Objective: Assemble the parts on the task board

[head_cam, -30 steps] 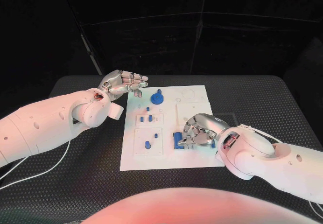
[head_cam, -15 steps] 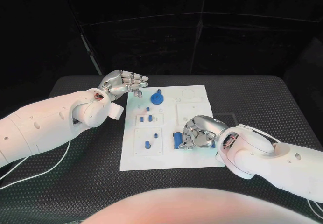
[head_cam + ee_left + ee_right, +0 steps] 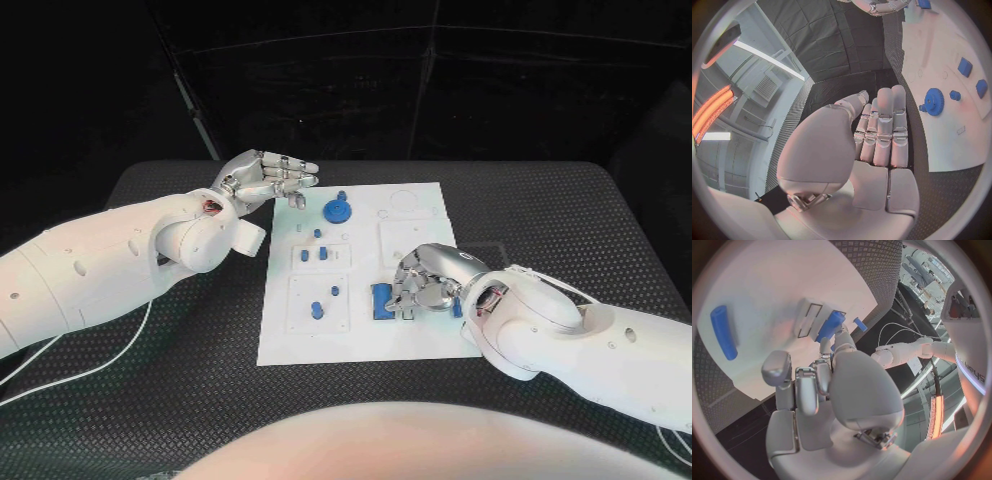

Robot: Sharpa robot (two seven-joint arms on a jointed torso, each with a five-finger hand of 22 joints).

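The white task board (image 3: pixel 418 340) lies in the middle of the table. My right hand (image 3: pixel 423 280) curls over the board's near right part, and its fingertips pinch a blue part (image 3: pixel 830 326) at a slot there. A blue block (image 3: pixel 381 300) shows just beside that hand. A blue rod (image 3: pixel 723 331) lies flat on the board, apart from the fingers. My left hand (image 3: pixel 267 178) hovers by the board's far left corner with its fingers held out nearly straight, holding nothing. A blue gear (image 3: pixel 336 209) stands on the board near it, also seen as the gear (image 3: pixel 933 101).
Small blue pieces (image 3: pixel 322 252) sit in a raised plate on the board's left half, with two more (image 3: pixel 335 291) in the plate nearer me. Black textured mat (image 3: pixel 173 370) surrounds the board. A white cable (image 3: pixel 87 370) runs under my left arm.
My right hand has shifted only slightly over the blue block. The left hand stays where it was.
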